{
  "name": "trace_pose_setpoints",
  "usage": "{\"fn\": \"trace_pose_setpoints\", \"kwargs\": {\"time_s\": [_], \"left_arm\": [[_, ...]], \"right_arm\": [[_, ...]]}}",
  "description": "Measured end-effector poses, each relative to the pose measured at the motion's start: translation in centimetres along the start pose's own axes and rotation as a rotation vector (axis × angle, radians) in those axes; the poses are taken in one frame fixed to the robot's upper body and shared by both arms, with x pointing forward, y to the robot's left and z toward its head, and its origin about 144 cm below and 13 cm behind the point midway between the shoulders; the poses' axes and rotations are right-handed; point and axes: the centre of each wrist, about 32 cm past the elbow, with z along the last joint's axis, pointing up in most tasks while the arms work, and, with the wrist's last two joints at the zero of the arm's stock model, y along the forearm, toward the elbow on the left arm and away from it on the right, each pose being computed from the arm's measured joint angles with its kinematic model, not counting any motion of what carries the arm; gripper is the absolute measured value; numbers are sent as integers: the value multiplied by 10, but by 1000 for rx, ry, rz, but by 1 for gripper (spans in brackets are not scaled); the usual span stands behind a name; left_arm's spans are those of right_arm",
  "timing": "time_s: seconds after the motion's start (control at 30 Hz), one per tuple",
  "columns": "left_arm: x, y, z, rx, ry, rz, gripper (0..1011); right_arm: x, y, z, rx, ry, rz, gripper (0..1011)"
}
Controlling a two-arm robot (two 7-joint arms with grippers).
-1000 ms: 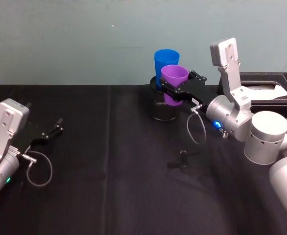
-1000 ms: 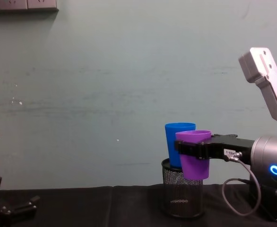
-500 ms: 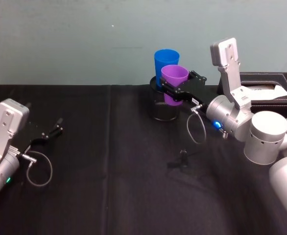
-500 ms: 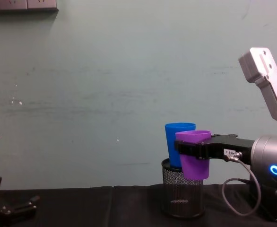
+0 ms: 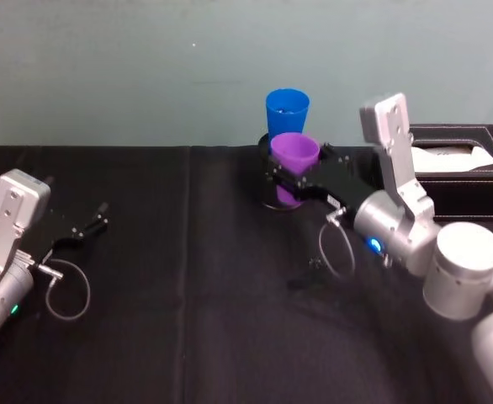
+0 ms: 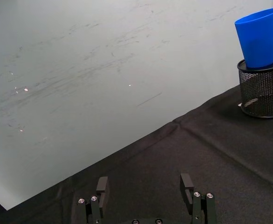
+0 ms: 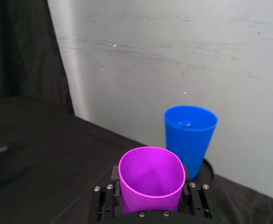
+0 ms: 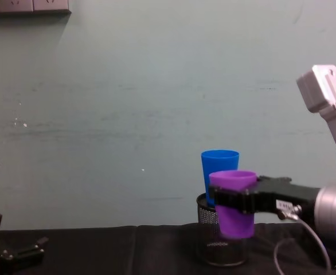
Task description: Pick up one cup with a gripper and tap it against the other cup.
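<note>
I have the right gripper (image 5: 290, 178), a black flat-fingered claw on a silver-grey arm, clamped around the smooth purple plastic tapered tumbler (image 5: 294, 159), holding it upright in the air near the far edge of the black cloth-covered table (image 5: 188, 320). The bright blue plastic tapered tumbler (image 5: 286, 111) stands upright on top of the black mesh pen holder (image 6: 263, 90), just behind the purple one; from the right wrist view I judge a small gap between the two cups, though I cannot be sure they are apart.

My worry is that perch. The blue tumbler looks light and sits high on a narrow mesh can, so a push that is too firm or lands near its rim could tip it off the holder toward the wall. If I come in low, the claw's fingers (image 8: 232, 199) could catch the holder's rim and shift the whole stack. The purple cup's smooth taper could also slide in the grip on impact.

The left gripper (image 6: 146, 190) rests near the table's left edge, fingers spread, holding nothing.
</note>
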Motion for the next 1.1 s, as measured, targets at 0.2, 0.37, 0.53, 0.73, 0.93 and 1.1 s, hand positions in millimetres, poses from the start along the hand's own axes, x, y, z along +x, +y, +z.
{"fn": "trace_pose_setpoints", "kwargs": {"time_s": [0.2,0.37,0.53,0.73,0.93,1.1], "left_arm": [[0,0,0,0,0,0,1000],[0,0,0,0,0,0,1000],[0,0,0,0,0,0,1000],[0,0,0,0,0,0,1000],[0,0,0,0,0,0,1000],[0,0,0,0,0,0,1000]], "right_arm": [[-20,-23,-14,1,-9,9,721],[-36,-37,-29,-6,-40,1,721],[-48,-48,-51,4,-52,-20,721],[-54,-52,-71,16,-39,-35,721],[-58,-52,-81,17,-31,-26,721],[-59,-51,-85,11,-29,-22,721]]}}
